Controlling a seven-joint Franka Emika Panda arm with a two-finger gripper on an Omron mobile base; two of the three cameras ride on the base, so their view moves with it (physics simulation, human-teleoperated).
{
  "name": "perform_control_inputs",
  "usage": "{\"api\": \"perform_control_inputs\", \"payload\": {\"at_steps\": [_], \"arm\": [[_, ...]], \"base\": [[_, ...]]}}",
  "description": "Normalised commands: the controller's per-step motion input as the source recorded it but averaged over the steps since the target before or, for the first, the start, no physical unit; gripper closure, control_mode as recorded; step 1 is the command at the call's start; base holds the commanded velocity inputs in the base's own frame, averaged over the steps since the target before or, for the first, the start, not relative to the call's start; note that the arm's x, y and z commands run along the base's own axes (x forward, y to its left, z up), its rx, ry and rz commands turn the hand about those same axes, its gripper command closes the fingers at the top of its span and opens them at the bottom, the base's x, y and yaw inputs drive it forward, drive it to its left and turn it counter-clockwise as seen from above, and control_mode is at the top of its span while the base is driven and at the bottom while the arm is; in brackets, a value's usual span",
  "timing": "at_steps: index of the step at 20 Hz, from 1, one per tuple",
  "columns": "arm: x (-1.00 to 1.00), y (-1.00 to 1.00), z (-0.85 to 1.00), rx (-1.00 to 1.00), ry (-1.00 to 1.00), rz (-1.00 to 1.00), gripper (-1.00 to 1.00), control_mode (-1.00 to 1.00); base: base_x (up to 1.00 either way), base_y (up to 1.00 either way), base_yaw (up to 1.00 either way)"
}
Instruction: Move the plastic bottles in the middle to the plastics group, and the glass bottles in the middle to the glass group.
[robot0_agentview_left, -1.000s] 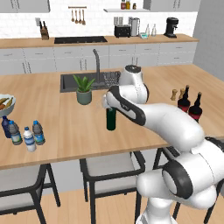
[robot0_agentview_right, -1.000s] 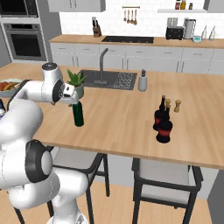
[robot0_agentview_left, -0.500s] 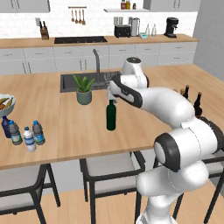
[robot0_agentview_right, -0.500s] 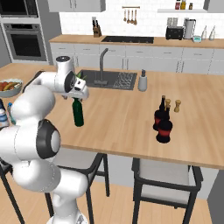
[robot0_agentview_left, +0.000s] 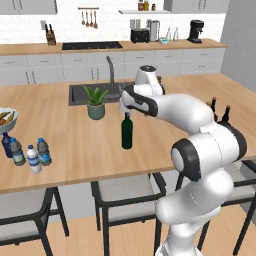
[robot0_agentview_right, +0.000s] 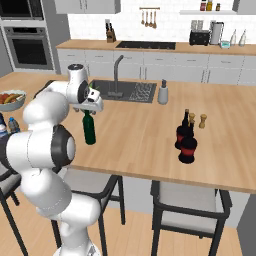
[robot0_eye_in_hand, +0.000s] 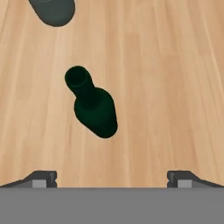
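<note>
One long wooden desk (robot0_agentview_left: 65, 150) carries everything. The white arm (robot0_agentview_left: 190, 115) reaches over it from the base, w/ the pincer (robot0_eye_in_hand: 111, 177) pointing down over the desk middle, just above the wine bottle (robot0_agentview_left: 127, 131). Pincer jaws stand wide apart, nothing between them; in hand view the finger tips (robot0_eye_in_hand: 43, 178) sit at 7 and 5 o'clock, bottle apart from both.

Wine bottle: tall, slim, dark green, upright, alone mid-desk. In hand view it is seen from above, open mouth at approx 10 o'clock of centre, body toward centre. A potted plant (robot0_agentview_left: 95, 102) stands near it at 10 o'clock in left base view, beside the sink (robot0_agentview_left: 85, 92).

Glass group (robot0_agentview_right: 186, 137): two squat dark bottles w/ red labels, touching or nearly so, well apart from the wine bottle at 3 o'clock in right base view. Two small wooden shakers (robot0_agentview_right: 198, 120) just behind them.

Four small bottles cluster at the desk's left end, 9 o'clock in left base view: dark blue bottle (robot0_agentview_left: 6, 144), grey-teal label bottle (robot0_agentview_left: 17, 152), white water bottle (robot0_agentview_left: 33, 159) with a blue cap, blue-cap water bottle (robot0_agentview_left: 44, 152). A bowl of food (robot0_agentview_left: 6, 119) sits behind them.
</note>
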Motion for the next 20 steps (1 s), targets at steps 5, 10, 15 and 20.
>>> {"api": "perform_control_inputs", "payload": {"at_steps": [5, 10, 15, 20], "arm": [[0.20, 0.28, -0.20, 0.00, -0.01, 0.00, -1.00, -1.00], [0.51, 0.12, -0.23, -0.09, -0.01, 0.00, -1.00, -1.00], [0.53, 0.02, -0.18, -0.10, 0.00, 0.00, -1.00, -1.00], [0.15, 0.00, -0.07, -0.01, 0.00, 0.00, -1.00, -1.00]], "base": [[0.00, 0.00, 0.00], [0.00, 0.00, 0.00], [0.00, 0.00, 0.00], [0.00, 0.00, 0.00]]}}
